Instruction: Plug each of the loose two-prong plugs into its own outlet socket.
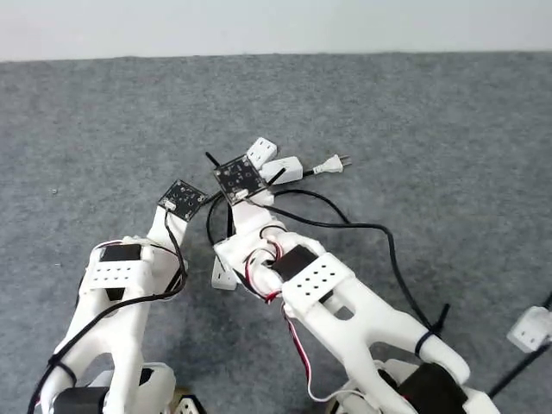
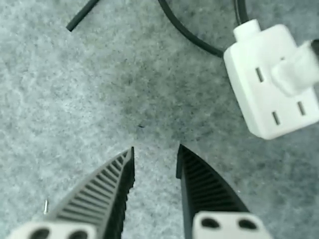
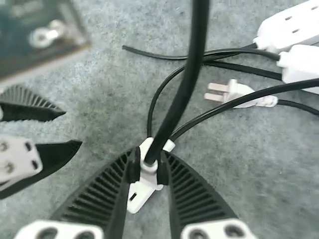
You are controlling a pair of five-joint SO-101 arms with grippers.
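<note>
Your grey desk carries paired white outlet blocks, lying past the right pincer. Another outlet block lies just beside your left pincer, which gapes empty. Your right pincer is clamped on a white plug at its cord end; a loose plug lies near the pair.

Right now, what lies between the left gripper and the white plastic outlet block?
Bare grey carpet, in the left wrist view, separates the left gripper from the white plastic outlet block.
</note>
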